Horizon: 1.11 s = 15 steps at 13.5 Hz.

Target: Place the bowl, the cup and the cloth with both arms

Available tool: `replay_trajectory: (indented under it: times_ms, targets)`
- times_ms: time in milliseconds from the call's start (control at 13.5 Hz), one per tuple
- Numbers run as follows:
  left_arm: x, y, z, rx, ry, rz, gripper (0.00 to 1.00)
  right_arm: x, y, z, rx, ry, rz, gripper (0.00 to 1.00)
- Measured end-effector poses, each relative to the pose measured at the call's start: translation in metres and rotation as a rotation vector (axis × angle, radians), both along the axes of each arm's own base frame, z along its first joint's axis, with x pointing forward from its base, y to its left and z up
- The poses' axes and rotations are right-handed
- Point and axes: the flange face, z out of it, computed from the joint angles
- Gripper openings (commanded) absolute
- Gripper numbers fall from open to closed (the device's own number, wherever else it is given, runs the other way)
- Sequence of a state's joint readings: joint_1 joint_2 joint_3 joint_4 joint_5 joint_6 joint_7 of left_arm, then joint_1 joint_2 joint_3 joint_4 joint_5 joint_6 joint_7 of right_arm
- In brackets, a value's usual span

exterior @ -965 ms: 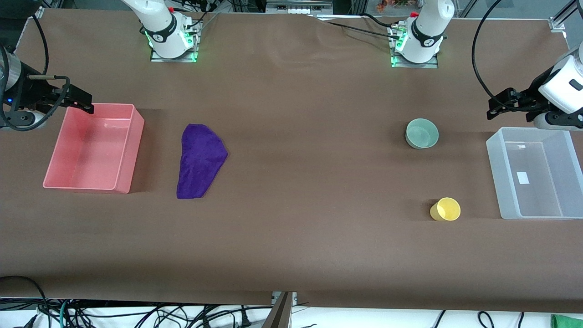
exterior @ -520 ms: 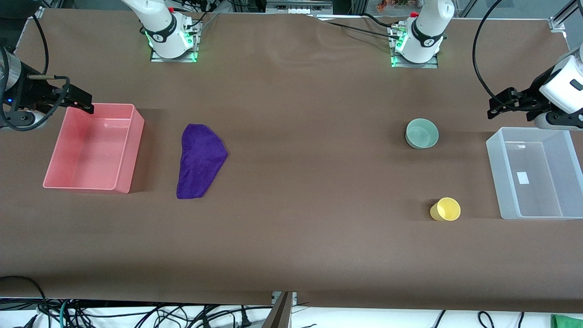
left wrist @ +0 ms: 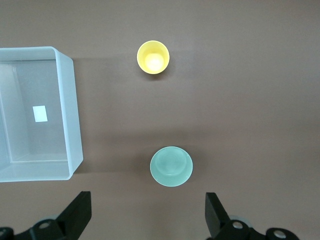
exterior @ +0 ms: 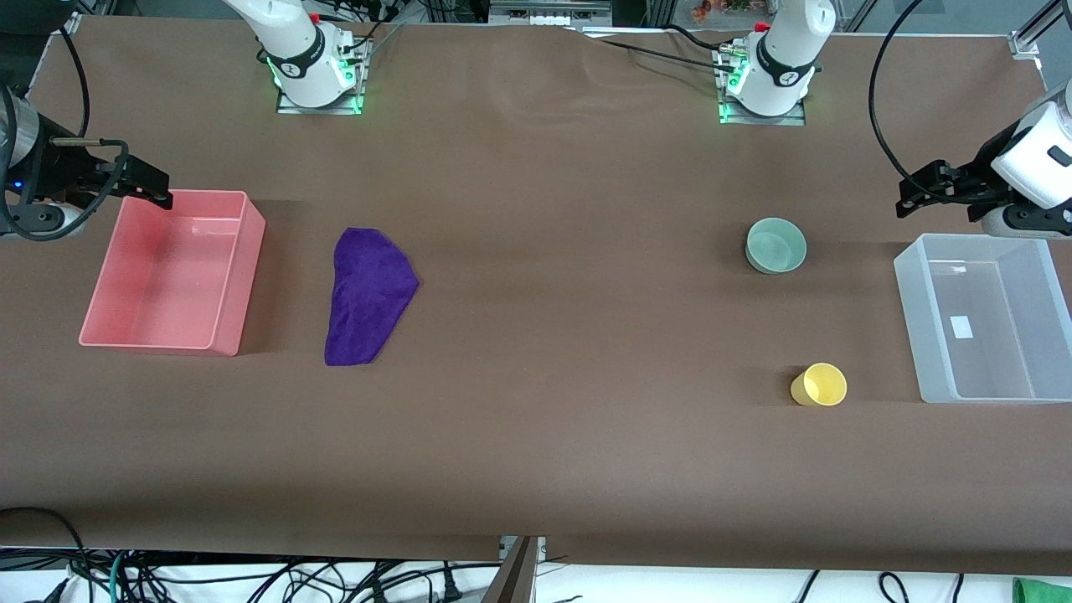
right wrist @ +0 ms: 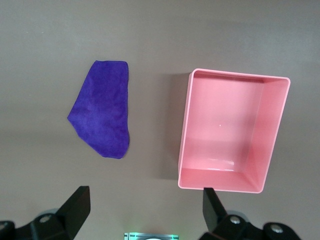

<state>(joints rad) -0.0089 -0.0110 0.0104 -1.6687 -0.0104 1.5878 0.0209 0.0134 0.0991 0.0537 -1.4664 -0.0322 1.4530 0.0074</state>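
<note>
While both pincers gape wide — glossy bowl, tapered cup, soft cloth untouched.

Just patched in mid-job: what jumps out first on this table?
The purple cloth lies flat beside an empty pink bin toward the right arm's end. Toward the left arm's end, the green bowl and, nearer the camera, the yellow cup stand beside an empty clear bin. The right gripper hangs open high above the pink bin's rim, and the left gripper hangs open above the table between bowl and clear bin.
</note>
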Motion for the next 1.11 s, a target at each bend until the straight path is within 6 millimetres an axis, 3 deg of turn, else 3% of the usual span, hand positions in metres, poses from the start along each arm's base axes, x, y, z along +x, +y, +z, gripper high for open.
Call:
replay_trajectory:
  times_ms: [1114]
  targets:
    - [-0.0029, 0.0058, -0.0009, 0.000, 0.021, 0.010, 1.00, 0.0000, 0.0000, 0.0000, 0.000, 0.000, -0.002, 0.99]
